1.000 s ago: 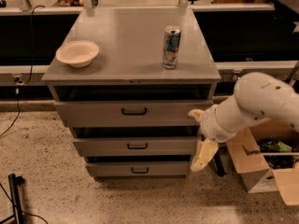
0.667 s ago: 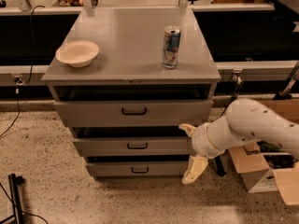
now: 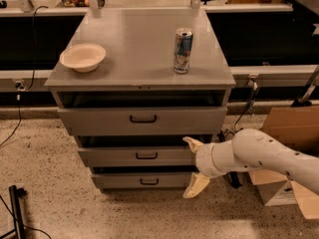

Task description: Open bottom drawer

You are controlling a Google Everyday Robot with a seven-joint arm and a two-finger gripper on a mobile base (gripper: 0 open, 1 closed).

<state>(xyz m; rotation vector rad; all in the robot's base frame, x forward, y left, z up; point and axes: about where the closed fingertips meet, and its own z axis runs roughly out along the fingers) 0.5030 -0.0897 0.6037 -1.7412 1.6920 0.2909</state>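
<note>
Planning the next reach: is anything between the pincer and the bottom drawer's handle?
Nothing visible. The open pincer hovers before the right side of the cabinet; the handle of the bottom drawer lies bare to its lower left, with only drawer front between them.

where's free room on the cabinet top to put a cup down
Bare stretch between the bowl and the can, plus the front strip of the cabinet top. Crowded lower down: the open gripper hangs before the right end of the bottom drawer and the one above.

Speckled floor (image 3: pixel 45 193); cardboard boxes (image 3: pixel 289 126) at right; long workbench (image 3: pixel 259 7) behind; black stand (image 3: pixel 16 210) at lower left.
</note>
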